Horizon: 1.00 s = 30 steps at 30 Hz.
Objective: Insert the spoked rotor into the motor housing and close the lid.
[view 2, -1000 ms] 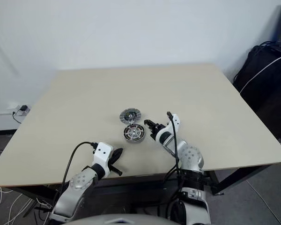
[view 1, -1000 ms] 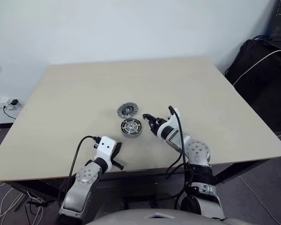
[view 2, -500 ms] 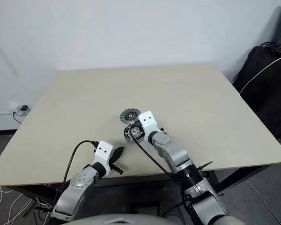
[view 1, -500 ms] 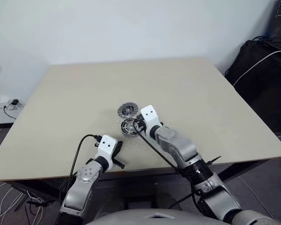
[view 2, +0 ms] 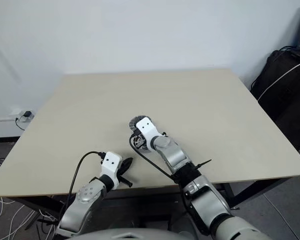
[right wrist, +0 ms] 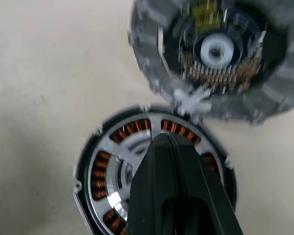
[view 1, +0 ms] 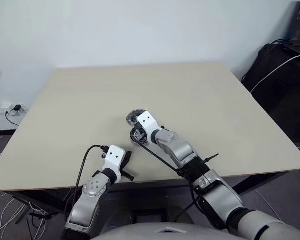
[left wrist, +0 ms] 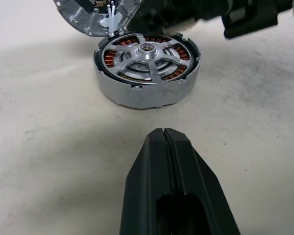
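Observation:
The motor housing (left wrist: 147, 95) is a short grey cylinder on the table with copper windings inside. The silver spoked rotor (left wrist: 146, 49) sits in its open top. The lid (right wrist: 215, 49), a grey round disc with a white hub, lies flat against the housing's far side, and its edge peeks out past my right hand (view 1: 132, 116). My right gripper (right wrist: 154, 138) is shut with nothing in it, its tip just above the rotor's spokes. My left gripper (left wrist: 162, 131) is shut and empty, a short way in front of the housing near the table's front edge (view 1: 128, 175).
The beige table (view 1: 215, 100) is bare around the motor parts. A black bag with a white cable (view 1: 285, 75) stands off the table's right side. A wall socket with cables (view 1: 10, 110) is low on the left.
My right arm swung left and rolled over, and its gripper closed. It went from beside the housing's right to above it. The left arm kept still.

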### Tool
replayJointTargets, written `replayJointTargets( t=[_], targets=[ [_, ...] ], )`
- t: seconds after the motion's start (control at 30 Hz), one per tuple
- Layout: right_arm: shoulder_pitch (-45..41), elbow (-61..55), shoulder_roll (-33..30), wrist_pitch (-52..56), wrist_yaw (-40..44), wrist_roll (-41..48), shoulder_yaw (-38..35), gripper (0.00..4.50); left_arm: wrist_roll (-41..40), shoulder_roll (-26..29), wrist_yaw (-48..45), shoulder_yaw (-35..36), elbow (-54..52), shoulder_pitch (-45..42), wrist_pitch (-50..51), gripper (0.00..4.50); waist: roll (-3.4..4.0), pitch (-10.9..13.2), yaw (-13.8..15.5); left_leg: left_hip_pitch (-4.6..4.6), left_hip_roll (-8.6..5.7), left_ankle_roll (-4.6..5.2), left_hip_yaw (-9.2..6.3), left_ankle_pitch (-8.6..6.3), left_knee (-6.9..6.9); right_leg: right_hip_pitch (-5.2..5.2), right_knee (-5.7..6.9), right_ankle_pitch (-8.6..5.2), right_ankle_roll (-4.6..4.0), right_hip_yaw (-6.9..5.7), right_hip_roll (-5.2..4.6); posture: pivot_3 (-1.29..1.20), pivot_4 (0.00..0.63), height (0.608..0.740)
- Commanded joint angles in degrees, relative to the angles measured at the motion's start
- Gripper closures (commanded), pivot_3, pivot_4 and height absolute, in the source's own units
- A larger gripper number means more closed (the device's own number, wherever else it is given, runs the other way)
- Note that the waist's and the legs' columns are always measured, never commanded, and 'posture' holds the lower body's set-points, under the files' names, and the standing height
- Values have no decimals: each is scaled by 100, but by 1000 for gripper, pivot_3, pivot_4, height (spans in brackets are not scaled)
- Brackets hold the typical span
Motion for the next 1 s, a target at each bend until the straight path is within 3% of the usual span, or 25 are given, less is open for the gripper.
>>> replayJointTargets(
  t=[0.03,0.27,0.47,0.57,0.73,1.0],
  targets=[
    [-177,333,72,-16,63,-174,-103,4483,-29,-24,29,31,-139,-19,-135,4500,1,-4,-3,0,0,0,1,0,0,0,0,0,0,0,0,0,0,740],
    [-228,102,-103,-21,400,-419,-50,4483,-31,-69,54,22,-78,-17,-186,4500,-5,-19,6,16,0,-3,-1,2,3,16,3,1,2,-7,0,0,0,740],
    [-610,-812,-893,-66,1731,-706,457,4483,-21,-144,38,-3,38,-67,-254,4500,-5,-17,4,5,-5,-1,-1,2,5,7,1,2,3,-14,-4,0,0,740],
    [-742,-1083,-1230,-104,2347,-851,766,3932,-15,-158,26,-10,94,-76,-312,4500,-6,-18,-18,3,-2,-1,-2,2,3,3,1,1,3,-14,-1,0,0,740],
    [-1010,-1479,-1853,-291,3768,-1089,1459,2333,119,-51,-6,-87,227,-38,-550,4500,-10,-17,12,2,1,-2,-10,1,2,7,-4,-1,0,-19,-1,0,0,740],
    [-1283,-1015,-1698,-577,4344,-1455,1856,2333,115,20,-29,-13,439,109,-1247,4500,-11,-16,23,2,0,-5,-14,1,6,7,-2,0,0,-24,-5,0,0,740]
  ],
)
